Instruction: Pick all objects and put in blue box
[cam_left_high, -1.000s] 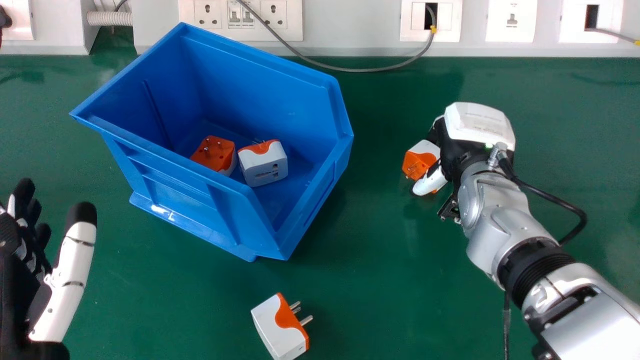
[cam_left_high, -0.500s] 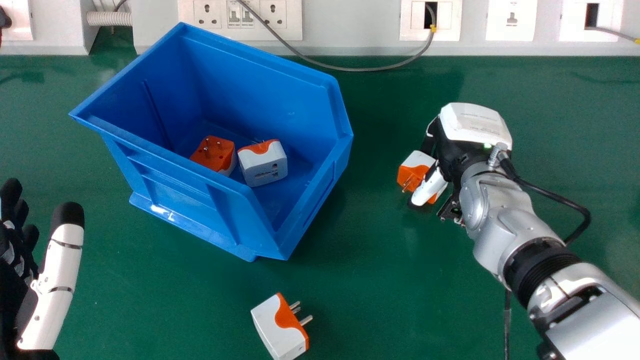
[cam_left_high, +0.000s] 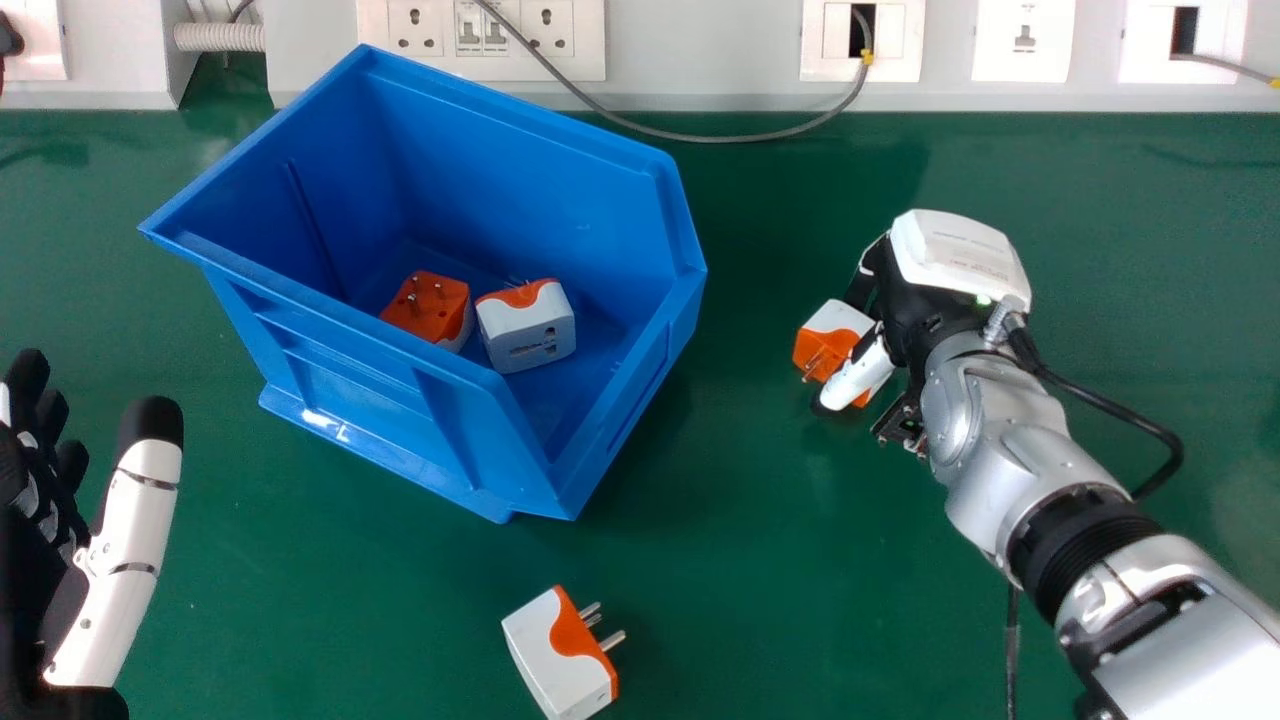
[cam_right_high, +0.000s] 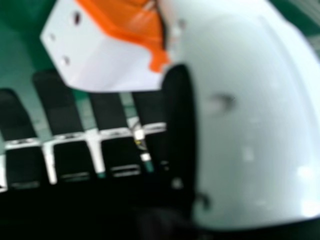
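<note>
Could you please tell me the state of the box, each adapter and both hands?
Blue box: upright, open-topped, holding two adapters
Orange-faced adapter: in the box, prongs up
White-sided adapter: in the box, slotted side showing
Loose adapter: lying outside the box, prongs exposed
Gripped adapter: between thumb and fingers
Right hand: closed on that adapter
Left hand: open, empty

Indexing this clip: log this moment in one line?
right hand: pinching adapter; blue box: two adapters inside; green table: another adapter; left hand: open
</note>
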